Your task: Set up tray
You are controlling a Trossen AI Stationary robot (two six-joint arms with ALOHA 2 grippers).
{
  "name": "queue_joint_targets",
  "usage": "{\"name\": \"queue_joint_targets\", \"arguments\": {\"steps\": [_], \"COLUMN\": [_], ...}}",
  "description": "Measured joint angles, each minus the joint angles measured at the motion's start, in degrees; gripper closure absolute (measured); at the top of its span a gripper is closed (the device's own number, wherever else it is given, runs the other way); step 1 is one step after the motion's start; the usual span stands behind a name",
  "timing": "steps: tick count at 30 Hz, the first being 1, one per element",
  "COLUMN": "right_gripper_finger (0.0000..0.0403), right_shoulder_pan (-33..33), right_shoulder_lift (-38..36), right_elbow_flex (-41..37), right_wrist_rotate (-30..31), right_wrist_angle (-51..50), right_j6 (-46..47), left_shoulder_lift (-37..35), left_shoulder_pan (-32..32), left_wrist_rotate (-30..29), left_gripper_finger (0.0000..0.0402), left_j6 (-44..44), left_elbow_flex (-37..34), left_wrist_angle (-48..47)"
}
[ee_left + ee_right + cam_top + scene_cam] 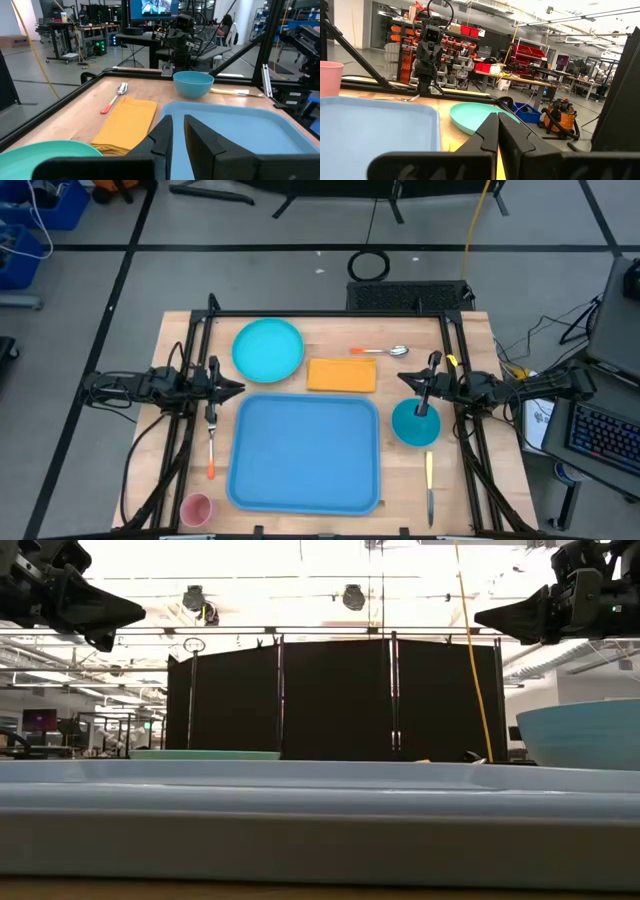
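High view shows the large flat medium-blue plastic tray (305,452) lying bare in the middle of the wooden table (470,340), nearer the front edge, with nothing on it yet. Around it sit the pieces to be loaded: a round turquoise plate (268,348) just beyond its far left corner, a folded orange napkin (341,375) just past its far rim, a metal spoon with an orange handle (380,351) beyond that, a small teal bowl (415,423) close by its right rim, a yellow-handled knife (430,485) further right, an orange-handled fork (211,442) to its left, and a pink cup (196,508) near its front left corner.

The left gripper (236,387) hangs above the table between plate and fork, fingers only a narrow slit apart, holding nothing. The right gripper (406,380) hovers near the bowl, pinched fully closed and empty.

To my eye loading has not begun. Whichever arm goes first should spread its fingers before descending, and the plate is probably best gripped at its rim.
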Motion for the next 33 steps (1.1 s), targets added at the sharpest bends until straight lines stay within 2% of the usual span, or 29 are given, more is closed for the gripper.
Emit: {"name": "queue_joint_targets", "arguments": {"steps": [12, 17, 21, 24, 29, 33], "right_gripper_finger": [0.0403, 0.0403, 0.0403, 0.0403, 0.0403, 0.0403], "right_shoulder_pan": [0.0, 0.0, 0.0, 0.0, -0.1, -0.1], "right_shoulder_lift": [0.0, 0.0, 0.0, 0.0, 0.0, 0.3], "right_elbow_flex": [0.0, 0.0, 0.0, 0.0, 0.0, 0.0], "right_wrist_rotate": [0.0, -0.1, -0.1, 0.3, 6.0, 5.4], "right_wrist_angle": [0.5, 0.9, 4.5, 7.6, 17.4, 20.8], "right_j6": [-1.4, 6.1, 10.6, 10.1, 10.7, 10.7], "left_shoulder_lift": [0.0, 0.0, 0.0, 0.0, 0.0, 0.0], "left_shoulder_pan": [0.0, 0.0, 0.0, 0.0, 0.0, 0.0], "left_wrist_rotate": [0.0, 0.0, 0.0, 0.0, 0.0, 0.0], "left_gripper_finger": [0.035, 0.035, 0.035, 0.035, 0.035, 0.035], "left_j6": [0.0, 0.0, 0.0, 0.0, 0.0, 0.0], "left_elbow_flex": [0.0, 0.0, 0.0, 0.0, 0.0, 0.0], "left_wrist_angle": [0.0, 0.0, 0.0, 0.0, 0.0, 0.0]}}
